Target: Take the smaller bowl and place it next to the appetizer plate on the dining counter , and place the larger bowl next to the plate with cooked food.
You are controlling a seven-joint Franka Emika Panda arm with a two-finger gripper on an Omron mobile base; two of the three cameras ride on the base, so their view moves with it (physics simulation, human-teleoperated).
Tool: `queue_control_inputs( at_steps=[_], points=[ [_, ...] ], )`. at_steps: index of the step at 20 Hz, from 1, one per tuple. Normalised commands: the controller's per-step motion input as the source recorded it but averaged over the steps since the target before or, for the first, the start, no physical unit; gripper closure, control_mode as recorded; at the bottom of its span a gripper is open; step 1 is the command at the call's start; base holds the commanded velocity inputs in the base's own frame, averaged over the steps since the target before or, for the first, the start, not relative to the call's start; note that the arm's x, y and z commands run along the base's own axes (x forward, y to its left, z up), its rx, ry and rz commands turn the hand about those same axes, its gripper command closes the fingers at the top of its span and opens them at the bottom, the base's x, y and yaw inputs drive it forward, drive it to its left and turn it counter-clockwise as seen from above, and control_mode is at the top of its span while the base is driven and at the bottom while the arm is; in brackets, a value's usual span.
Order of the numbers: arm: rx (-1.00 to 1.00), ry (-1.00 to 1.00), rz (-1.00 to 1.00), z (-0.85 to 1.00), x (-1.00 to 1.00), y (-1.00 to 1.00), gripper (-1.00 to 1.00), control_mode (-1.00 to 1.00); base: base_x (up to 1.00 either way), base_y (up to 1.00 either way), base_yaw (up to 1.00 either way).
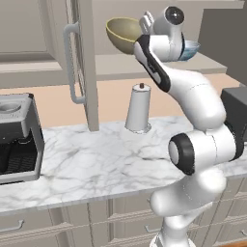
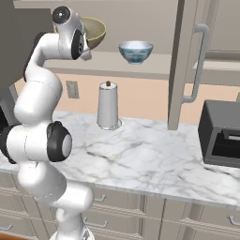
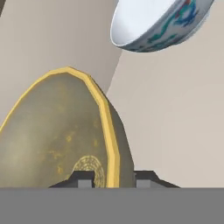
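Note:
The larger bowl (image 1: 121, 34) (image 2: 95, 29), olive-tan with a yellow rim, is tilted in the air above the open cabinet's shelf (image 1: 108, 67). My gripper (image 3: 113, 179) (image 1: 146, 23) is shut on it, one fingertip (image 3: 85, 179) on each side of the near rim (image 3: 111, 144). The smaller bowl (image 1: 191, 49) (image 2: 136, 50) (image 3: 157, 22), blue and white, stands upright on the same shelf to the right of the larger one, apart from it. The appetizer plate, the plate with cooked food and the dining counter are out of view.
The cabinet door (image 1: 83, 62) (image 2: 187, 61) hangs open with its long handle. On the marble worktop (image 1: 96, 159) below the shelf stand a paper towel roll (image 1: 138, 108) (image 2: 108, 105), a coffee machine (image 1: 17, 137) at left and a dark appliance (image 2: 220, 133) at right.

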Motion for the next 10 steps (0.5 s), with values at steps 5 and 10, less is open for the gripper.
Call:
queue_control_inputs(
  at_steps=[5, 10],
  points=[
    [0.02, 0.14, 0.08, 0.00, -1.00, 0.00, 1.00, -1.00, 0.00, 0.00, 0.00],
    [0.00, 0.10, 0.11, -0.36, -1.00, 0.00, 1.00, -1.00, 0.00, 0.00, 0.00]
  ],
)
